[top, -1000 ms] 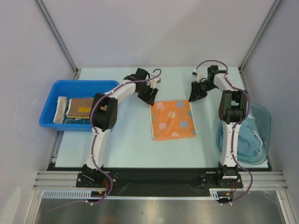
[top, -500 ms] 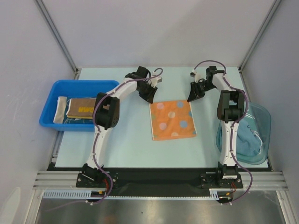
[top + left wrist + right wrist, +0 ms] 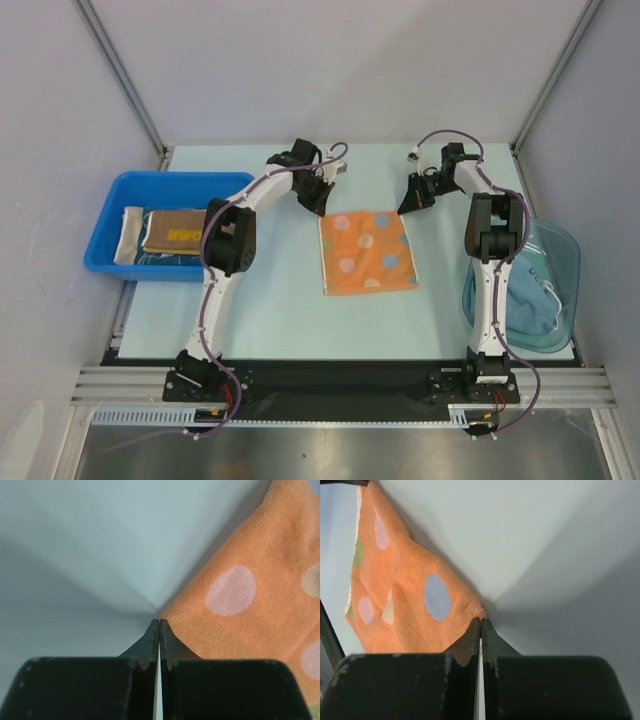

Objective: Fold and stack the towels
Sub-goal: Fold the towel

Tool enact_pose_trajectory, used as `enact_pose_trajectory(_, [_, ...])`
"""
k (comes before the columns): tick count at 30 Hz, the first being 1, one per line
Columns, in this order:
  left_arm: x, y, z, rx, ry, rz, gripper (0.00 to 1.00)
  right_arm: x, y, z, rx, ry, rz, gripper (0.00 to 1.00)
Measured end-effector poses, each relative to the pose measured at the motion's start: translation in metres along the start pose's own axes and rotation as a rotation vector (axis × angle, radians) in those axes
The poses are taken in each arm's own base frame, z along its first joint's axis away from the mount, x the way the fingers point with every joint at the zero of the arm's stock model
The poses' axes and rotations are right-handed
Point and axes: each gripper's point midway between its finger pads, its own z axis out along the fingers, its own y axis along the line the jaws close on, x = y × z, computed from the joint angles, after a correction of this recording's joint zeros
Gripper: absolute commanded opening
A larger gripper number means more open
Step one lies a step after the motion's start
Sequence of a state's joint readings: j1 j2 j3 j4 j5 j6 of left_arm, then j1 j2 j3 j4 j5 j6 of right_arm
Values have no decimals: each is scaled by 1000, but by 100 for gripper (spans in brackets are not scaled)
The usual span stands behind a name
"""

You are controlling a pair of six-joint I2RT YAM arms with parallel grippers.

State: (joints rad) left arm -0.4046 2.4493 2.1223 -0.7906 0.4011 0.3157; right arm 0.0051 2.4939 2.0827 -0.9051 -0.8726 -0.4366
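An orange towel with pale dots (image 3: 367,254) lies spread in the middle of the table. My left gripper (image 3: 322,208) is at its far left corner and my right gripper (image 3: 404,207) at its far right corner. In the left wrist view the left gripper (image 3: 159,622) is shut, with the corner of the orange towel (image 3: 250,630) pinched at its tips. In the right wrist view the right gripper (image 3: 480,620) is shut on the bunched corner of the orange towel (image 3: 405,615), which rises off the table there.
A blue bin (image 3: 100,240) at the left holds a folded brown towel (image 3: 172,230) on top of a pale one (image 3: 128,236). A clear teal tub (image 3: 565,250) at the right holds a crumpled light blue towel (image 3: 530,300).
Both grippers have closed on the towel's far corners. The far edge of the towel has shifted slightly away from the arm bases.
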Motion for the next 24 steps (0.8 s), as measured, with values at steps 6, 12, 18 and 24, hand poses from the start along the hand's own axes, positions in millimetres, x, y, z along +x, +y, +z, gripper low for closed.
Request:
enact_pose_trajectory(6, [-16,18,-8,-40,-66,10,0,-5,1,5,1,-77,19,0])
enact_pose_trajectory(12, [-22,25,-19,-75,-85,28,1,-29,1,-8,43,-180,-16,0])
enact_pose_trajectory(18, [-27,14,-44,-85,-111,45,0,-31,17,-32,78,-255,-68,0])
enact_pose_trajectory(24, [-36,-3,-76,-97,-155,72,0,-33,44,-48,90,-321,-128,0])
